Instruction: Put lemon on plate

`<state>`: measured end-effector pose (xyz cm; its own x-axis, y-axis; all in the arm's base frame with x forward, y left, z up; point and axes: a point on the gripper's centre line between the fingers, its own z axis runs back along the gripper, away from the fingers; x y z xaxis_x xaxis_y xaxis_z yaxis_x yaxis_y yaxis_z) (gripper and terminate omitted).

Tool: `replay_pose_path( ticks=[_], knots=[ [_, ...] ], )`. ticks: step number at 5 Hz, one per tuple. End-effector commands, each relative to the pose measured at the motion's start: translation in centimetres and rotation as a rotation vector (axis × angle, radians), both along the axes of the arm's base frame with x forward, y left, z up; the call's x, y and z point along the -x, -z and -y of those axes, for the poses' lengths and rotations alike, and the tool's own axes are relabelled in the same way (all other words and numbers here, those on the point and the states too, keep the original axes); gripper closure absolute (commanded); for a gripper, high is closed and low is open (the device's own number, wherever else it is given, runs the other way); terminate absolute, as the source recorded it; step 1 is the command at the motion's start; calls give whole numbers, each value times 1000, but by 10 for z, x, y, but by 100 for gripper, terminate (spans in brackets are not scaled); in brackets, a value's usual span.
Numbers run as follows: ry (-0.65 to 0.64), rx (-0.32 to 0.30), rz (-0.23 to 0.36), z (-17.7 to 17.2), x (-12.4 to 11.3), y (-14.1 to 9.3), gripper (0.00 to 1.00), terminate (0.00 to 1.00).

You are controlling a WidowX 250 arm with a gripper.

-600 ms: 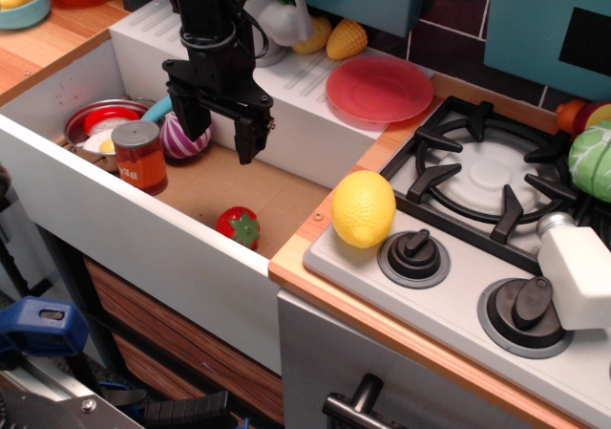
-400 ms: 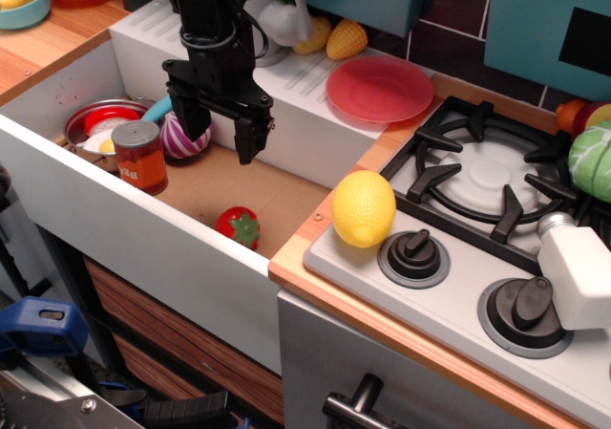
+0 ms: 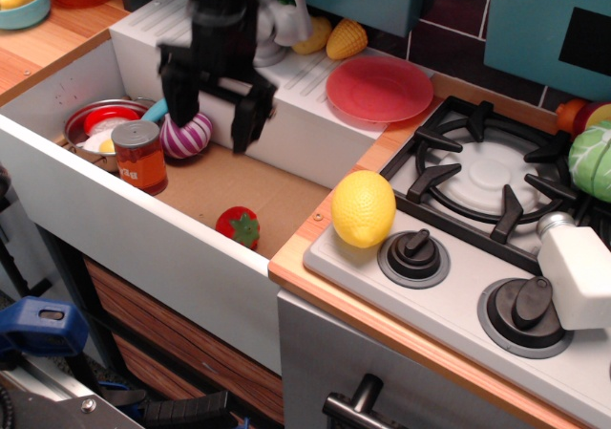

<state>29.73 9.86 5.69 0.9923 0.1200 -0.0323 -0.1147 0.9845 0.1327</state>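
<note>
Landmark: take the stove (image 3: 496,185) set into your wooden counter (image 3: 329,257).
Lemon (image 3: 363,208): you see it at the stove's front-left corner.
Plate (image 3: 379,89): behind-left of the stove, lying flat.
Sink (image 3: 143,219): left of the stove.

My gripper (image 3: 212,114) is motion-blurred; finger edges are indistinct, though the jaws stand apart. My arm is cut off by the top edge at 12 o'clock. My left finger covers part of the striped purple toy (image 3: 188,135). The can (image 3: 139,156) hides part of the metal pot (image 3: 95,123). At 3 o'clock, the green cabbage toy (image 3: 593,160) and white bottle (image 3: 579,267) are cropped by the right edge. The blue bowl (image 3: 23,4) at 10 o'clock is cropped too.
</note>
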Motion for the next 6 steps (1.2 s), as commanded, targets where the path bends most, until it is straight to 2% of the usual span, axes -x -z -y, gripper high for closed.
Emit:
replay_pose_path(
  ticks=[1,3,4,5,6],
  knots=[
    [-66,-5,108,37,12,-51,0,0],
    [-119,86,148,98,19,-54,0,0],
    [-141,128,209,115,11,-45,0,0],
    [-145,147,230,127,4,-36,0,0],
    [-146,172,244,129,-6,-17,0,0]
  ],
)
